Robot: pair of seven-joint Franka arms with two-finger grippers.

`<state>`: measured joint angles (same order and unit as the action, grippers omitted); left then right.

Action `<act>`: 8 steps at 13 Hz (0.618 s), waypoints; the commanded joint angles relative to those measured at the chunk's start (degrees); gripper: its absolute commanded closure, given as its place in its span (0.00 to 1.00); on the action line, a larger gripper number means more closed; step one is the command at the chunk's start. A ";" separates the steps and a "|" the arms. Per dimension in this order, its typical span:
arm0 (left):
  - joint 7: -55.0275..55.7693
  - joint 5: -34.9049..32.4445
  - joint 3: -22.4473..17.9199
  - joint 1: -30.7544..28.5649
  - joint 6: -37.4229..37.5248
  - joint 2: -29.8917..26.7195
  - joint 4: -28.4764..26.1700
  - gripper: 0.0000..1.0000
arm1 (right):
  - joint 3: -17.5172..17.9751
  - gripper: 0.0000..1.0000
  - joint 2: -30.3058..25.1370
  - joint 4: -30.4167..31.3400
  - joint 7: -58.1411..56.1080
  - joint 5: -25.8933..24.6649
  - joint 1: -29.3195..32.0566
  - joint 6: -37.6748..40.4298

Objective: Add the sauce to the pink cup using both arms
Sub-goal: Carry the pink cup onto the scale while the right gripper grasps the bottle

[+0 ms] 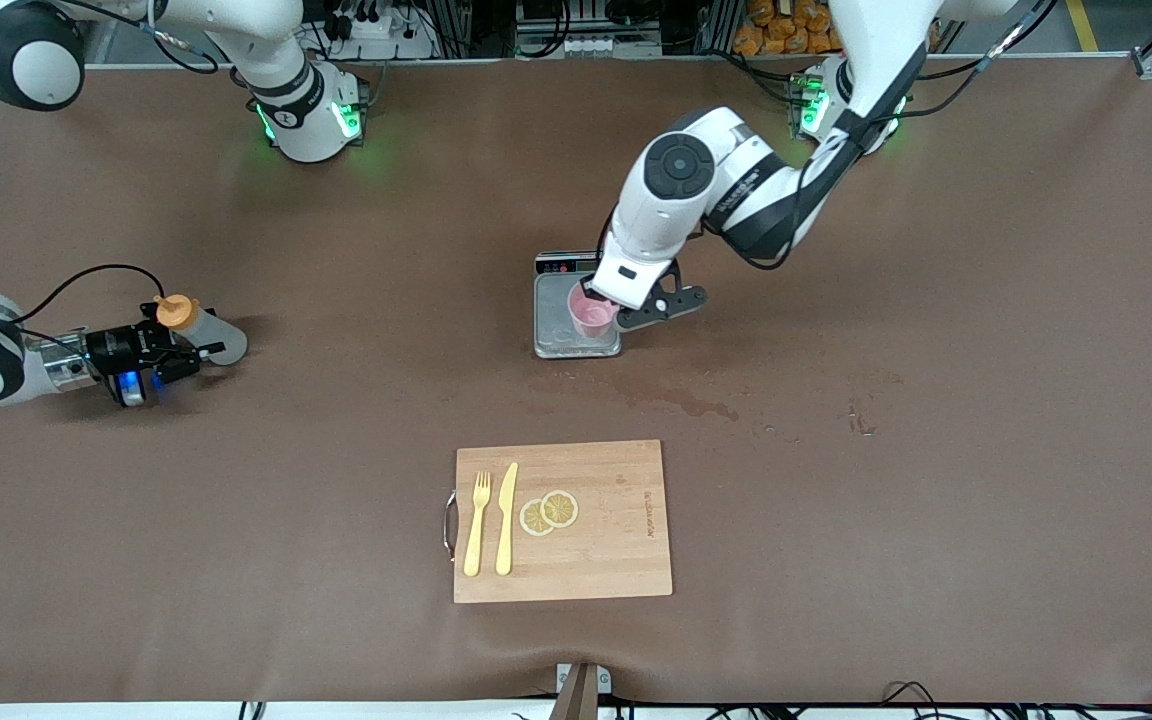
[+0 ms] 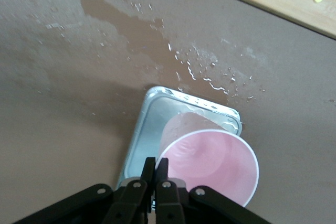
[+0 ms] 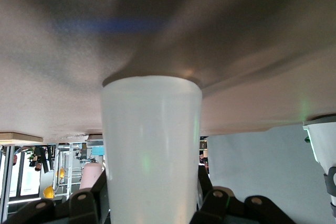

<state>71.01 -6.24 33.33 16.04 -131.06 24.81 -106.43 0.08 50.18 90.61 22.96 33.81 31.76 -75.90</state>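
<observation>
The sauce bottle (image 1: 208, 335), whitish with an orange cap, stands on the table at the right arm's end. My right gripper (image 1: 194, 350) reaches in level from the side, its fingers (image 3: 207, 182) closing on both sides of the bottle (image 3: 152, 140). The pink cup (image 1: 591, 315) is held tilted above a metal scale tray (image 1: 556, 340) near the table's middle. My left gripper (image 1: 588, 292) comes down from above and is shut on the cup's rim. The left wrist view shows the gripper (image 2: 156, 163) pinching the edge of the cup (image 2: 210, 166), which looks empty.
A wooden cutting board (image 1: 616, 560) lies nearer to the front camera than the scale and carries a yellow fork (image 1: 477, 525), a knife (image 1: 506, 520) and two lemon slices (image 1: 548, 512). Wet spill marks (image 1: 686, 405) stain the cloth between scale and board.
</observation>
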 commanded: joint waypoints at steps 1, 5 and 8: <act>5.35 -4.03 -0.28 2.14 -2.35 2.69 0.43 1.00 | 0.10 0.50 -0.17 -1.57 0.24 1.00 0.59 2.33; 10.90 -9.14 -0.28 2.94 -4.90 5.69 0.52 1.00 | 0.10 0.58 -0.60 -2.88 2.95 0.91 0.24 3.39; 10.90 -9.14 -0.28 3.21 -4.91 5.87 0.26 1.00 | 0.19 0.58 -1.57 -6.13 8.91 0.91 -1.34 6.81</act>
<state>80.17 -13.87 33.32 18.54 -135.51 30.63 -106.39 0.10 50.11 86.92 26.76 33.81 31.52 -72.39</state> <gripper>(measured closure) 0.965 0.573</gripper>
